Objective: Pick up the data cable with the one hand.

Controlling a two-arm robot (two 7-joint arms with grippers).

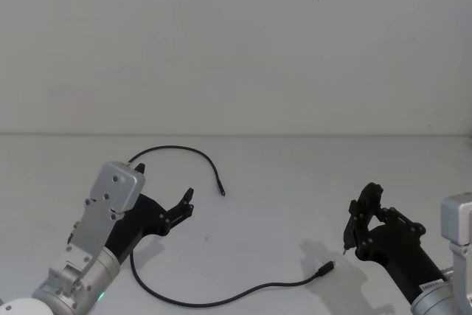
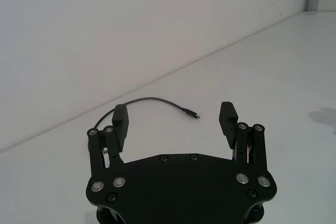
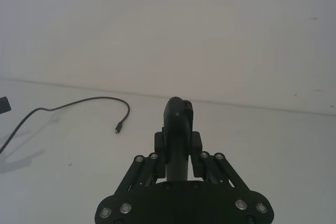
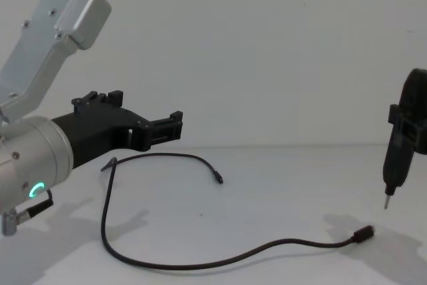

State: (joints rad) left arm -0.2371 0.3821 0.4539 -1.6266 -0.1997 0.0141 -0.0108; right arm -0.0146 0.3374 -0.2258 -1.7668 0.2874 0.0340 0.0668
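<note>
Left hand (image 1: 164,184) hovers over the desk (image 1: 280,182), fingers spread wide and nothing between them. The cable (image 1: 177,148) lies flat and slack on the desk in a long open curve. One end arcs out ahead of the hand to a small plug (image 1: 222,192). The rest runs under the arm and sweeps across the near side to the metal-tipped plug (image 1: 324,268). From the chest camera I see the hand (image 4: 150,111) riding clear above the cord, apart from it. From the left wrist camera the far arc sits just beyond the open fingers (image 2: 120,116).

Right hand (image 1: 363,215) is parked low on the right side, pressed together around a pen tool (image 3: 178,124) with its tip pointing down, near the metal-tipped plug but not touching it.

By my reading the pick-up has not begun: the cable is untouched. Left to do are the descent onto a stretch of cord, the pinch and the lift.
</note>
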